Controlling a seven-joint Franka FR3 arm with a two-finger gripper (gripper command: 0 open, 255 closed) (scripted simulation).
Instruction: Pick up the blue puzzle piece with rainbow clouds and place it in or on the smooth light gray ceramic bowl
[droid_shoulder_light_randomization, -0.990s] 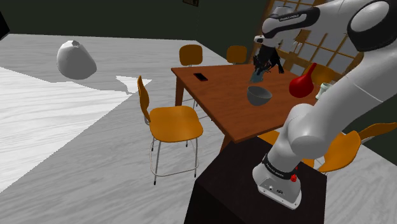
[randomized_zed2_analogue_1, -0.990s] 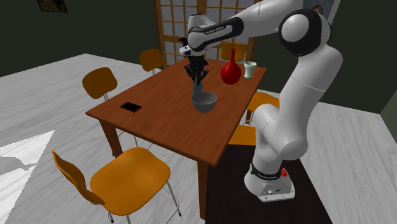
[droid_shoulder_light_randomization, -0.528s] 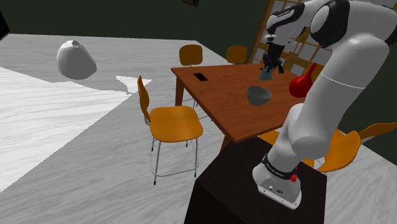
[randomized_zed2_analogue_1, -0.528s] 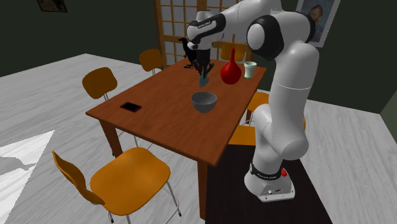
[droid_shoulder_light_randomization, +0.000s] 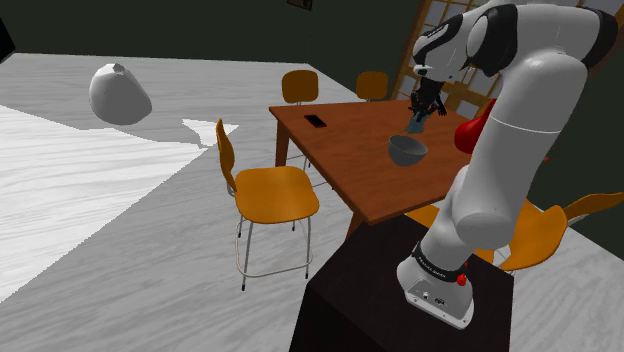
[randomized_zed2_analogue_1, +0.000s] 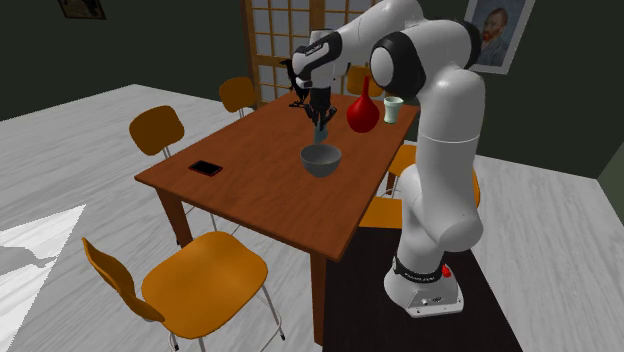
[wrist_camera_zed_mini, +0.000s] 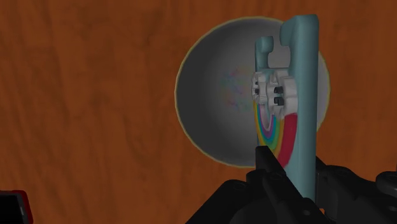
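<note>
- Puzzle piece (wrist_camera_zed_mini: 296, 108): teal-blue, seen nearly edge-on from the wrist camera, with a rainbow arc and white cloud shapes on its face. It is held upright, with its upper end clasped between the two black fingers (wrist_camera_zed_mini: 267, 167), which are closed on it.
- Black gripper (wrist_camera_zed_mini: 292, 164): points straight down. In the second exterior view the gripper (randomized_zed2_analogue_1: 317, 108) carries the puzzle piece (randomized_zed2_analogue_1: 321, 130) in the air, off the table.
- Grey bowl (wrist_camera_zed_mini: 219, 95): smooth and round, directly beneath the piece in the wrist view, with a faint coloured reflection on its inner wall.
- Clearance: in the shoulder view the puzzle piece (droid_shoulder_light_randomization: 416, 122) hangs just above the bowl (droid_shoulder_light_randomization: 407, 150), apart from its rim. The second exterior view shows the same over the bowl (randomized_zed2_analogue_1: 321, 160).
- Reddish-brown wooden table (randomized_zed2_analogue_1: 260, 185): bears the bowl near its middle.
- Black phone (randomized_zed2_analogue_1: 205, 168): lies flat on the table, well apart from the bowl, toward the second exterior view's left.
- Red vase (randomized_zed2_analogue_1: 362, 112) and pale cup (randomized_zed2_analogue_1: 392, 109): stand side by side near the table's far edge, beyond the bowl.
- Orange chair (randomized_zed2_analogue_1: 200, 280): one of several drawn up around the table.
- Dark stand (randomized_zed2_analogue_1: 350, 300): beside the table, carrying the arm's base.
- Back wall: lattice screen (randomized_zed2_analogue_1: 272, 40) and framed portrait (randomized_zed2_analogue_1: 490, 35).
</note>
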